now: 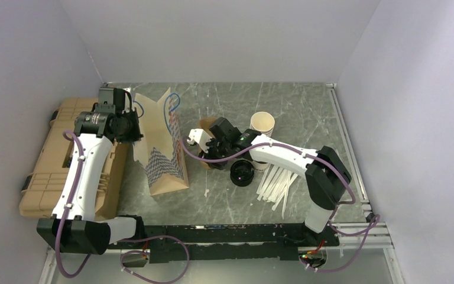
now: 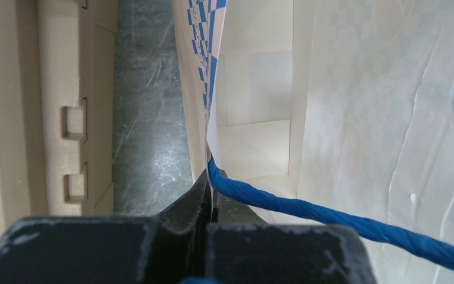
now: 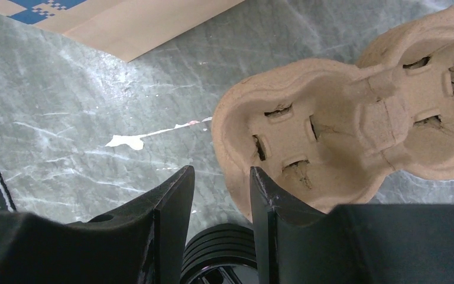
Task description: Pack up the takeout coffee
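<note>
The takeout coffee, a cup with a black lid on it, shows in none of the views. My left gripper point(image 1: 134, 128) point(image 2: 210, 177) is shut on the top edge of the open paper bag point(image 1: 162, 151) point(image 2: 354, 106), right beside its blue rope handle point(image 2: 331, 216). The bag's pale inside shows no contents. My right gripper point(image 1: 204, 148) point(image 3: 221, 171) hovers low over the table just right of the bag, open, with nothing between its fingers. Its right fingertip point(image 3: 260, 183) overlaps the rim of the brown pulp cup carrier point(image 1: 207, 126) point(image 3: 343, 130).
A stack of black lids point(image 1: 242, 173) point(image 3: 221, 254) lies under my right wrist. Lidless paper cups point(image 1: 262, 123) stand behind the right arm. White stirrers point(image 1: 278, 183) are scattered at front right. A tan hard case point(image 1: 50, 160) fills the left edge.
</note>
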